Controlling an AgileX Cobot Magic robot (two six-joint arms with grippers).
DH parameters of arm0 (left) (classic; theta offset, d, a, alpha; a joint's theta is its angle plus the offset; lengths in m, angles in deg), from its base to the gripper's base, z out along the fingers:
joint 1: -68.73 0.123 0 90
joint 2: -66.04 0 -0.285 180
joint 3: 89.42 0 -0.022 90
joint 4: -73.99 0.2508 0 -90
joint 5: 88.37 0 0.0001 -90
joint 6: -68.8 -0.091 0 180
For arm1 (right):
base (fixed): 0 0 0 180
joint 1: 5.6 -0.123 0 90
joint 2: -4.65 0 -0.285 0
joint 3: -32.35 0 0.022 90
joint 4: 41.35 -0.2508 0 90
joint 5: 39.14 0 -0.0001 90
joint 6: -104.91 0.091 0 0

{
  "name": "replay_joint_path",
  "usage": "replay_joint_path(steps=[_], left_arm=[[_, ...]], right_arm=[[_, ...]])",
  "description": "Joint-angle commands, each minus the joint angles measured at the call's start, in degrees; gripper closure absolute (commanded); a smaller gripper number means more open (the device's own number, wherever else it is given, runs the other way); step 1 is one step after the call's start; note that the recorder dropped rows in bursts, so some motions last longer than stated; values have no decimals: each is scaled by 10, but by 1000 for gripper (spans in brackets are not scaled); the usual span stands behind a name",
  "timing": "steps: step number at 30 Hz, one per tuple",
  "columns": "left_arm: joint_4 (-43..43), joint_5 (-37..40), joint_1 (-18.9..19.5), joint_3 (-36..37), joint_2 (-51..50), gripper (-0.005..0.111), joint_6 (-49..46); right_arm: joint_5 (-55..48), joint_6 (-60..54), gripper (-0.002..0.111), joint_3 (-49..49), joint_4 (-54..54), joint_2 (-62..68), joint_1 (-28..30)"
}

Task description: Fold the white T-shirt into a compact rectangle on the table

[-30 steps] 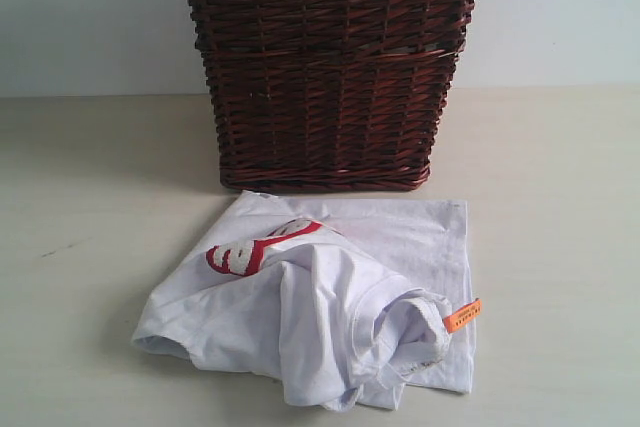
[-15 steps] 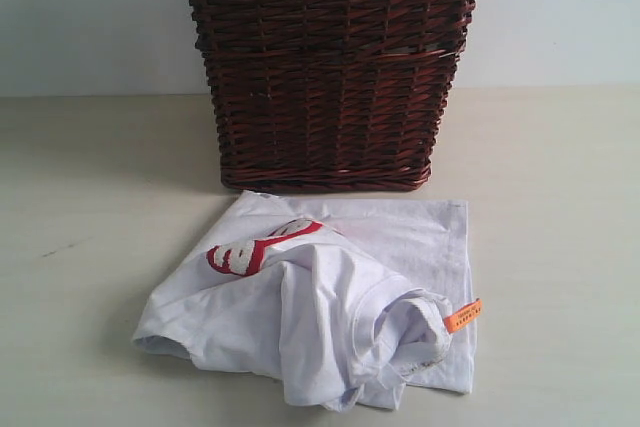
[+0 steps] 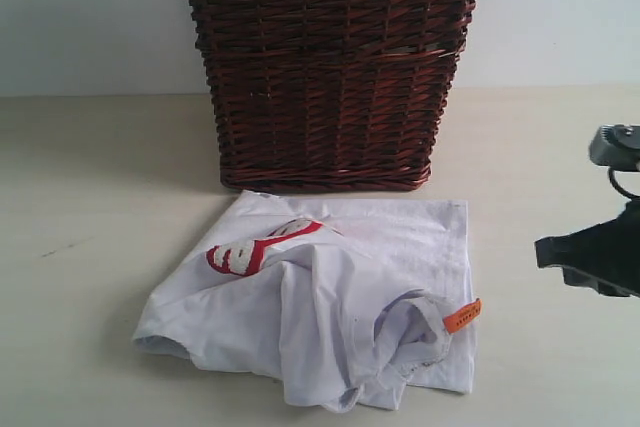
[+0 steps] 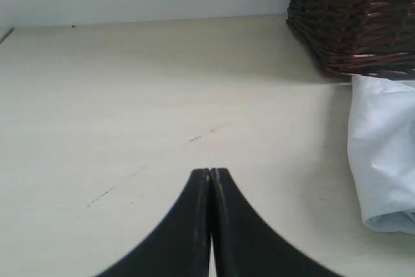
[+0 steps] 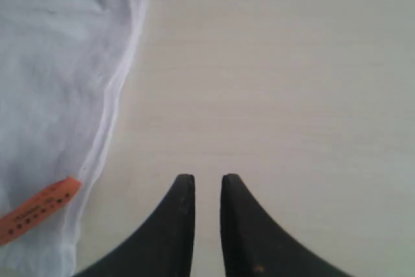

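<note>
The white T-shirt (image 3: 330, 297) lies crumpled and partly folded on the table (image 3: 90, 197), in front of the basket. Its red-outlined lettering (image 3: 255, 247) shows at the upper left, and the orange tag (image 3: 462, 315) sticks out by the bunched collar. My right gripper (image 3: 548, 252) hovers to the right of the shirt, apart from it. In the right wrist view this gripper (image 5: 207, 178) stands open by a narrow gap with nothing in it, beside the shirt's hem (image 5: 52, 82) and tag (image 5: 39, 209). My left gripper (image 4: 211, 172) is shut and empty over bare table, left of the shirt (image 4: 382, 154).
A tall dark wicker basket (image 3: 330, 67) with a lace-trimmed liner stands right behind the shirt, its base almost touching the cloth; its corner (image 4: 356, 17) shows in the left wrist view. Bare table stretches to both sides, with a pale wall behind.
My right arm has come into the exterior view from the right edge. The bunched collar of the shirt has not moved.
</note>
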Motion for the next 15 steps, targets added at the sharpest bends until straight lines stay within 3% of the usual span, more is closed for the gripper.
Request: replay_joint_path(steps=[1,5,7,10,11,13,15], left_arm=[[3,-1,1,-1,3,107,1],[3,-1,1,-1,3,107,1],[3,-1,1,-1,3,107,1],[3,-1,1,-1,3,107,1],[3,-1,1,-1,3,107,1],[3,-1,1,-1,3,107,1],[3,-1,1,-1,3,107,1]], right_arm=[[-169,-156,92,-84,-76,46,-1],[-250,-314,92,-179,-240,95,-1],[-274,-352,92,-212,-265,120,-1],[-426,-382,92,-277,-280,191,-1],[-454,-446,92,-291,-276,208,-1],[-512,-679,92,-321,-270,246,-1],[-512,-766,92,-321,-269,246,-1]])
